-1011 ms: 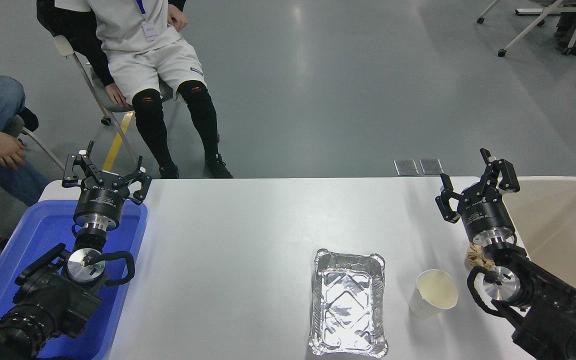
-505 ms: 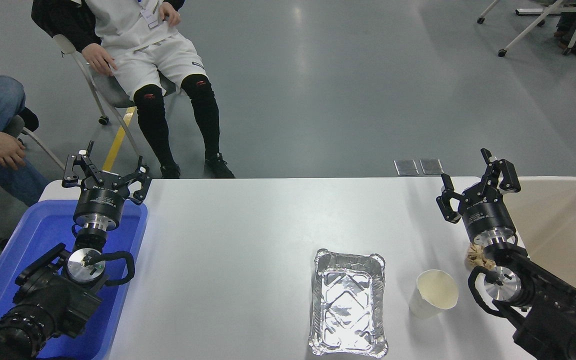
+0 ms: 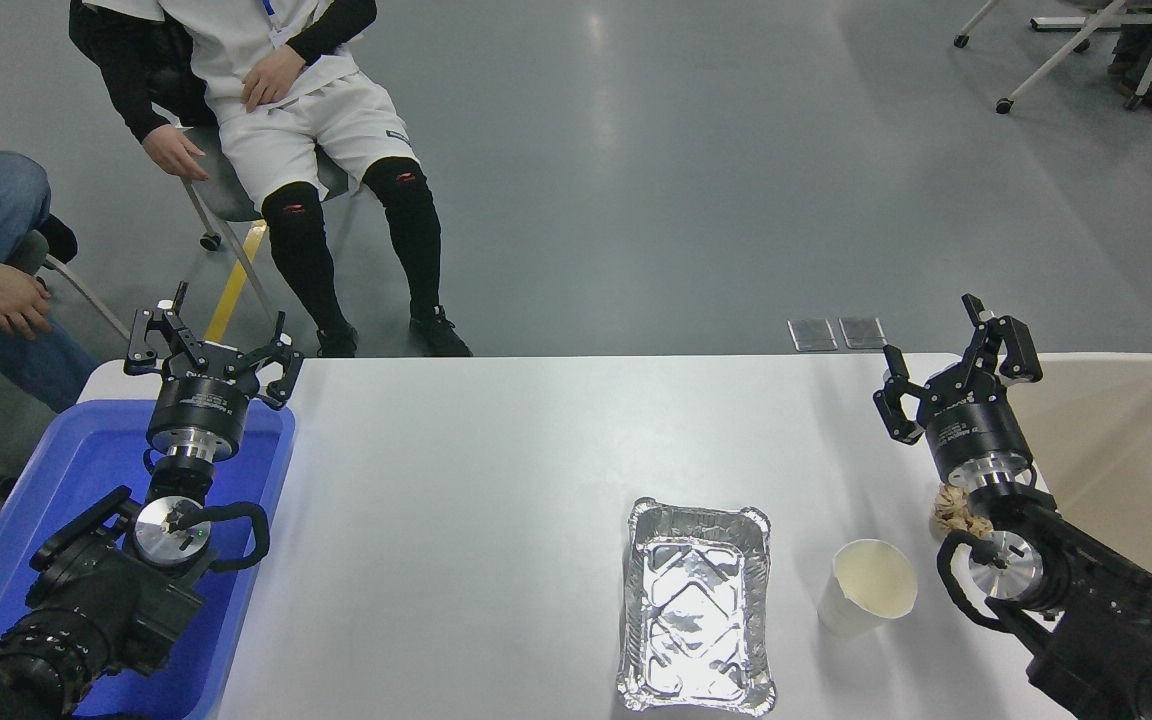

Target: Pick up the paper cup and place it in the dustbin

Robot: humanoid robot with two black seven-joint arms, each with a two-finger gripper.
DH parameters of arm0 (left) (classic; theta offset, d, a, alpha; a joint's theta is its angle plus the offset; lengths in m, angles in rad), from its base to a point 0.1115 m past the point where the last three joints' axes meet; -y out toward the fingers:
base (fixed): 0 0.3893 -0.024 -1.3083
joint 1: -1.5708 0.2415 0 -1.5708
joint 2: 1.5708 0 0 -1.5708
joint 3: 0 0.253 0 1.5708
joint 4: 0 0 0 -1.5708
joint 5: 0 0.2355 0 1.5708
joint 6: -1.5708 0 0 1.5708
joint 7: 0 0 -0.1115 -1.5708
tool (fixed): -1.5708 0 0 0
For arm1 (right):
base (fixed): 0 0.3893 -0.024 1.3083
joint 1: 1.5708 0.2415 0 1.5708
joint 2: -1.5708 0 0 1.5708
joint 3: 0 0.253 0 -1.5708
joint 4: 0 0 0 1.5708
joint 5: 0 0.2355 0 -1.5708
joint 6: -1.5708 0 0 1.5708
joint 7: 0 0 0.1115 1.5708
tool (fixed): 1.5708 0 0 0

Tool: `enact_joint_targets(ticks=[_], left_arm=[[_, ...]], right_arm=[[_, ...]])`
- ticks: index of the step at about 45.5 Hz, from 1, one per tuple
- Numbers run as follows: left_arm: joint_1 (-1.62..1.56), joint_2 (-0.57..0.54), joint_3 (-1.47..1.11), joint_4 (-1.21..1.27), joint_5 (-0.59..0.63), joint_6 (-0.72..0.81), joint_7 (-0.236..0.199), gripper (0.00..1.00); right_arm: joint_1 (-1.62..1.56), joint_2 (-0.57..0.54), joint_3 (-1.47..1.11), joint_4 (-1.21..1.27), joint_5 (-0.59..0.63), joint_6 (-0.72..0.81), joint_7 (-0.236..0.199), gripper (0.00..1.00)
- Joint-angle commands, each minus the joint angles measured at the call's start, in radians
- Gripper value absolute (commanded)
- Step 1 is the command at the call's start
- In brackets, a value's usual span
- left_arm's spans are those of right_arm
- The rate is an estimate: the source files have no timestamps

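The paper cup (image 3: 867,588) stands upright on the white table (image 3: 496,470), near the front right, white with a cream inside. The beige dustbin (image 3: 1136,440) sits at the table's right edge. My right gripper (image 3: 951,365) is open and empty, raised beyond the cup and just left of the dustbin's rim, pointing away from me. My right arm's wrist (image 3: 1001,570) is just right of the cup. My left gripper (image 3: 211,345) is open and parked above the blue tray at the far left.
A rectangular foil tray (image 3: 696,620) lies just left of the cup. A crumpled tan paper ball (image 3: 954,512) lies partly under my right arm. A blue plastic tray (image 3: 86,470) is at the left. Two people sit beyond the table's far left.
My right gripper has not moved. The cup has not moved. The seated person in white has moved their arms and legs.
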Motion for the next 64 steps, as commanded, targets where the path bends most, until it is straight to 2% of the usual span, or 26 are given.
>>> enact_joint_targets(ticks=[1, 11, 19, 25, 37, 57, 64], left_arm=[[0.0, 0.0, 0.0, 0.0, 0.0, -0.003, 0.0, 0.99], [0.0, 0.0, 0.0, 0.0, 0.001, -0.003, 0.0, 0.99], [0.0, 0.0, 0.0, 0.0, 0.002, -0.003, 0.0, 0.99], [0.0, 0.0, 0.0, 0.0, 0.001, -0.003, 0.0, 0.99], [0.0, 0.0, 0.0, 0.0, 0.002, -0.003, 0.0, 0.99], [0.0, 0.0, 0.0, 0.0, 0.002, -0.003, 0.0, 0.99], [0.0, 0.0, 0.0, 0.0, 0.002, -0.003, 0.0, 0.99]], right_arm=[[0.0, -0.003, -0.002, 0.009, -0.001, 0.0, 0.0, 1.0], [0.022, -0.062, -0.103, 0.017, 0.004, 0.003, 0.0, 1.0], [0.129, -0.223, -0.425, 0.034, 0.002, 0.032, 0.0, 1.0], [0.25, -0.305, -0.671, 0.078, 0.001, 0.037, 0.0, 1.0], [0.437, -0.451, -0.89, 0.162, -0.011, 0.038, -0.002, 1.0], [0.712, -0.538, -1.291, 0.195, -0.011, 0.053, -0.002, 1.0], [0.924, -0.57, -1.57, 0.253, -0.015, 0.127, 0.0, 1.0]])
